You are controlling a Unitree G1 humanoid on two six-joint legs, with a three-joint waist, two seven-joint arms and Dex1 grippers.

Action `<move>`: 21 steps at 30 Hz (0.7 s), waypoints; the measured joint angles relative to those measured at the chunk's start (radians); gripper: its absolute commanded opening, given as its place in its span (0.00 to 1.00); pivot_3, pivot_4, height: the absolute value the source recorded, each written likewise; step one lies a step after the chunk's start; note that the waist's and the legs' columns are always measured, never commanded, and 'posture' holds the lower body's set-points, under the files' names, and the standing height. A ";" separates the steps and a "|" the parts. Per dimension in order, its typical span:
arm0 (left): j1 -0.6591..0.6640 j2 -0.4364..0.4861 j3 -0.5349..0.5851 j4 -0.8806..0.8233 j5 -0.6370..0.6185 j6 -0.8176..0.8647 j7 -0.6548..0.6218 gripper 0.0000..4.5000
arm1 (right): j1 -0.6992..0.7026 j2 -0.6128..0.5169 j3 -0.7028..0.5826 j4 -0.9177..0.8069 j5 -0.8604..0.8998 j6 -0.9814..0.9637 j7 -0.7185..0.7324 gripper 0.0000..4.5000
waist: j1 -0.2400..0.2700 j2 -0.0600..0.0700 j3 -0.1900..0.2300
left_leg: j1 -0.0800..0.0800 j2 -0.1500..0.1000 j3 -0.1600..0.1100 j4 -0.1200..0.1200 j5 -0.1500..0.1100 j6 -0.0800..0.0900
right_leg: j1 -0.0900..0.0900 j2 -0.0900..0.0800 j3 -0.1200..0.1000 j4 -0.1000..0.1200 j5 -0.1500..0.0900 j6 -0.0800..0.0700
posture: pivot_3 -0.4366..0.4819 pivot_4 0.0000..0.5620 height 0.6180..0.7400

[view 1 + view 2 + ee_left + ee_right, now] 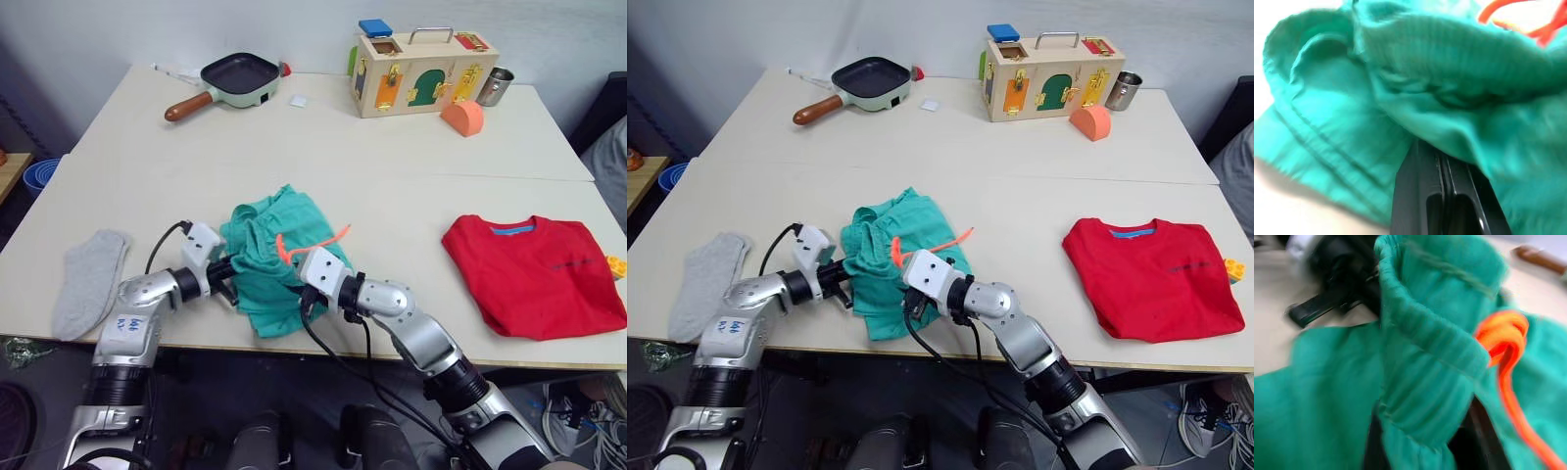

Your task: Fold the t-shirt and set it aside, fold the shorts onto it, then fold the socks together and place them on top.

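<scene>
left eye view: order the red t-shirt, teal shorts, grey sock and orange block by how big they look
1. t-shirt
2. shorts, bunched, so its true size is unsure
3. sock
4. orange block, farthest from the camera

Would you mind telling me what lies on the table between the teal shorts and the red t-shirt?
Nothing: in the left eye view, bare tabletop separates the shorts from the t-shirt. Only the shorts' orange drawstring points that way.

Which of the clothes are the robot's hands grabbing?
The teal-green shorts, bunched near the table's front edge. Both grippers pinch them, while the red t-shirt and grey sock lie untouched at either side.
</scene>
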 measured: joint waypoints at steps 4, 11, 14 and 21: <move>0.022 0.069 0.043 -0.052 -0.059 0.028 -0.056 0.00 | -0.024 -0.021 -0.077 -0.024 0.192 0.084 0.171 0.69 | 0.001 0.000 0.000 | 0.000 0.000 0.000 0.000 0.000 0.000 | 0.000 0.000 0.000 0.000 0.000 0.000 | 0.48 0.27 1.00; 0.062 0.289 0.179 -0.146 -0.268 0.215 -0.243 0.00 | -0.120 -0.250 -0.268 -0.067 0.553 0.379 0.494 0.75 | 0.004 0.002 0.002 | 0.000 0.000 -0.001 0.000 -0.003 0.001 | 0.001 -0.003 0.000 -0.003 0.000 0.000 | 0.48 0.27 1.00; 0.016 0.266 0.189 -0.175 -0.350 0.250 -0.274 0.00 | -0.162 -0.189 -0.302 0.024 0.534 0.355 0.451 0.54 | 0.003 0.002 0.002 | 0.001 0.000 -0.001 0.000 -0.003 -0.001 | 0.001 -0.002 0.000 -0.002 0.000 0.000 | 0.48 0.27 1.00; -0.186 0.054 -0.039 -0.038 -0.200 0.114 -0.172 0.00 | -0.149 -0.050 -0.147 0.382 0.120 -0.077 0.248 0.02 | 0.006 0.002 0.002 | 0.000 -0.004 0.002 0.000 0.000 0.001 | -0.001 0.004 0.001 0.002 0.000 0.000 | 0.48 0.27 1.00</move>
